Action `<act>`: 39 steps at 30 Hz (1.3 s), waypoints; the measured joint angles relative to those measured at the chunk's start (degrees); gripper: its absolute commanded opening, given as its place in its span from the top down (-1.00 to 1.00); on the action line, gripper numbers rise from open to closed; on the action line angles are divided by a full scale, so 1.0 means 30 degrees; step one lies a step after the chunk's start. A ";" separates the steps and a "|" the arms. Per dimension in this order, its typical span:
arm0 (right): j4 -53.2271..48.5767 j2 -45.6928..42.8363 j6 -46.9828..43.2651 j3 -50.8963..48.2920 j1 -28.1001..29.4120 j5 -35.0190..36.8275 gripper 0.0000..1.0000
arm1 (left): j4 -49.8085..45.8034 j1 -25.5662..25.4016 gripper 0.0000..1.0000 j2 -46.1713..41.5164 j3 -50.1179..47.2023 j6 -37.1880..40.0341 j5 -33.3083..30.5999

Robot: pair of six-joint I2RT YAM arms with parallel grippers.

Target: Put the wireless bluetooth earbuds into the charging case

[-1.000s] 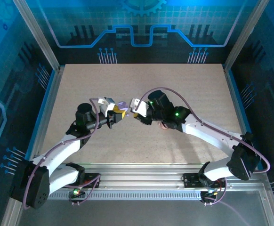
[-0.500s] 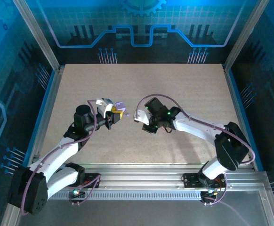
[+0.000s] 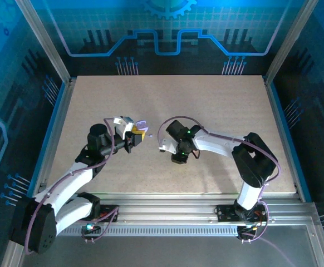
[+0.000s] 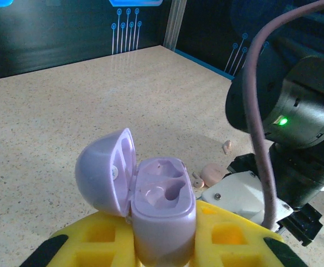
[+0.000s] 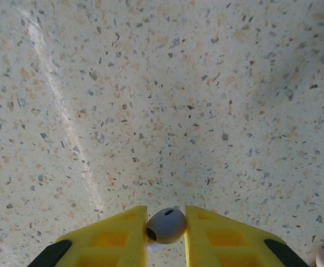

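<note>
A: How is the charging case (image 4: 162, 203) held?
B: Lid open, it is pinched by the left claw (image 4: 165, 231).
A: And the earbud (image 5: 166, 227)?
B: Right of the case, it is gripped by the right claw (image 5: 166, 219).

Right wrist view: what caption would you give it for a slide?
The right tool pinches a small pale earbud between its yellow fingers over the speckled table.

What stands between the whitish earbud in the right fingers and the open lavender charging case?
A small pale bit on the table. The whitish earbud is pinched in the right yellow fingers; the lavender clamshell case, held by the left fingers, has its lid swung back and sockets looking empty.
</note>
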 measured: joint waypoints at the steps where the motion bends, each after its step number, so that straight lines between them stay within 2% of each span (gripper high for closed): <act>1: -0.0153 0.0168 -0.0073 0.0138 0.0000 0.0080 0.54 | -0.0007 0.0000 0.65 -0.0029 0.0000 0.0000 -0.0007; 8: -0.0780 0.1064 -0.0430 0.0699 -0.0022 0.0415 0.52 | -0.0036 0.0000 0.65 -0.0073 0.0000 0.0000 -0.0007; 23: -0.1100 0.0962 0.0211 0.0721 -0.0117 0.0430 0.27 | -0.0328 0.0000 0.65 -0.0066 0.0000 0.0051 -0.0153; 28: -0.2076 -0.1326 0.3111 0.1384 -0.0430 0.0430 0.25 | -0.0342 0.0000 0.66 -0.0066 0.0000 0.0044 -0.0219; 34: -0.4167 -0.2659 0.9632 0.4393 -0.1392 0.0627 0.24 | -0.0437 0.0000 0.66 -0.0066 0.0000 -0.0007 -0.0481; 39: -0.5486 -0.2659 1.4834 0.4692 -0.2470 0.0080 0.21 | -0.0627 0.0000 0.66 -0.0073 0.0000 -0.0007 -0.0721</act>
